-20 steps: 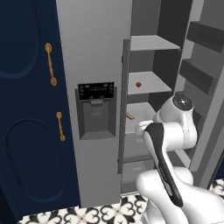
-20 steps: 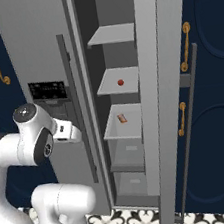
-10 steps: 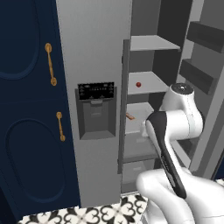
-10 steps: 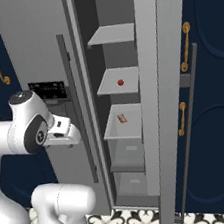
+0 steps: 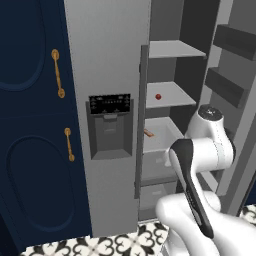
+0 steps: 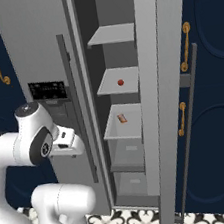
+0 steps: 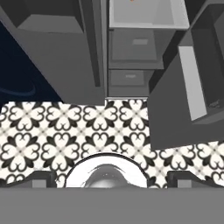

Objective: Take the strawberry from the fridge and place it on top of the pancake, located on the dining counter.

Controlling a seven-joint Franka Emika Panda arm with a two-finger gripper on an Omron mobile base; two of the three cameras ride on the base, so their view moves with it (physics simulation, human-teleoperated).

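red fruit: the tiny red rounded strawberry [image 5: 158, 96] sits alone on a pale grey shelf, right of centre in the left base view, upper middle of the right base view [image 6: 120, 82].
container: the tall grey two-door fridge [image 5: 107, 65] with a black-panelled dispenser; its right door [image 6: 153, 85] stands open, shelves exposed.
neighbour: a small thin orange item [image 6: 121, 118] lies in the white bin one level below the strawberry, well apart from it.
tool: the two-finger gripper [image 7: 109, 178] points down at the black-and-white patterned floor tiles [image 7: 65, 131]; the dark tips sit far apart at the bottom corners of the hand view, so it reads as spread, holding nothing.
handling, judged: very light, soft, easily bruised, and rounded enough to roll or squirt out of a hard pinch.
hold point, judged: across the widest middle of the body, pads closing gently from opposite sides, approached level with the shelf.
surroundings: navy cabinets with brass handles [image 5: 57, 73] flank the fridge.
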